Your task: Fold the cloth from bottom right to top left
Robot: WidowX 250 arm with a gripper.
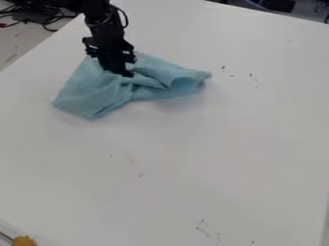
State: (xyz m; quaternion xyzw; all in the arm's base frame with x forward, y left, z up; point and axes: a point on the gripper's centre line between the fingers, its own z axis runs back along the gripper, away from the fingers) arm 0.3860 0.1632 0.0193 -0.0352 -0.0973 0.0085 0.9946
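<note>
The black gripper (125, 73) hangs down from the upper left, its tip over the upper middle of the light blue cloth and seeming to touch it. Bunched and creased, the cloth (99, 93) lies on the white table. Its left part spreads fairly flat to a corner at the lower left, while the right part is rumpled into raised folds that end in a curled, rolled edge. The gripper hides a bit of the cloth's upper part. Whether any fabric is held cannot be made out.
The white table (193, 158) extends around the cloth, with small dark marks on its surface. Black cables (48, 19) lie beyond its upper left edge. An orange-yellow object (24, 240) is at the lower left corner.
</note>
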